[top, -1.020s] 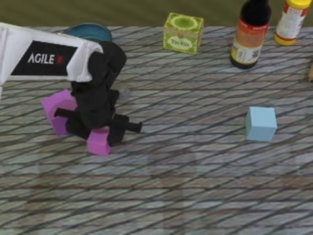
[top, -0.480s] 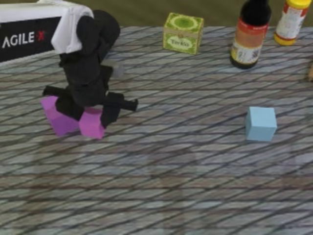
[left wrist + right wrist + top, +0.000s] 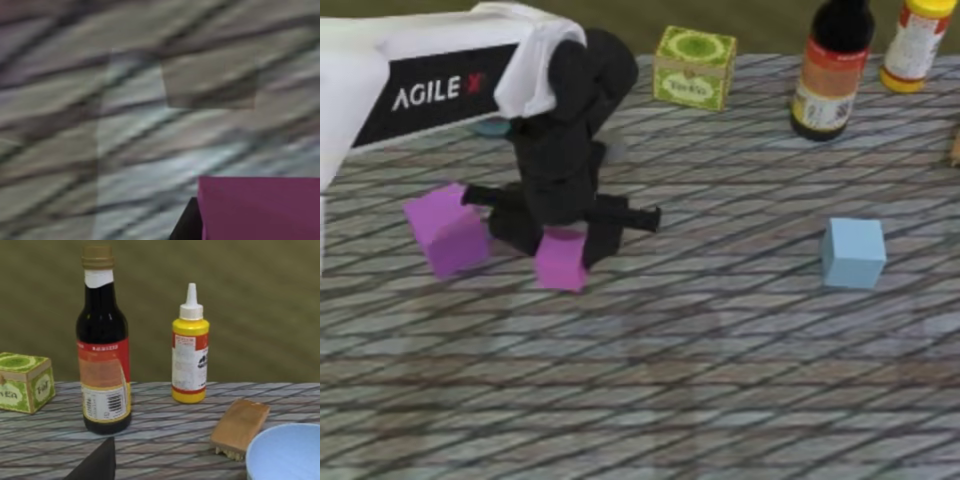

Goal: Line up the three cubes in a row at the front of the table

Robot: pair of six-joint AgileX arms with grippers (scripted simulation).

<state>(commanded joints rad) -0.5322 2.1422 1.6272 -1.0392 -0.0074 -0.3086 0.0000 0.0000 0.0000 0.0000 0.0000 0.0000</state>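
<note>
Here the small pink cube (image 3: 561, 260), clamped in the left end effector (image 3: 563, 240), has shifted rightward, clear of the large purple cube (image 3: 447, 230); the blue cube (image 3: 853, 253) waits far right on the worktop (image 3: 720, 380). Row placement remains.

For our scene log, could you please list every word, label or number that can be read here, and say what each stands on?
"AGILE X": on the white left arm, whose left gripper grips the smaller pink-magenta cube.
"Tea", partly legible: on the green tea box.
Dark bottle: label with a barcode, print too small to read.
Yellow bottle: label print too small to read.
The other cubes carry no text.
</note>
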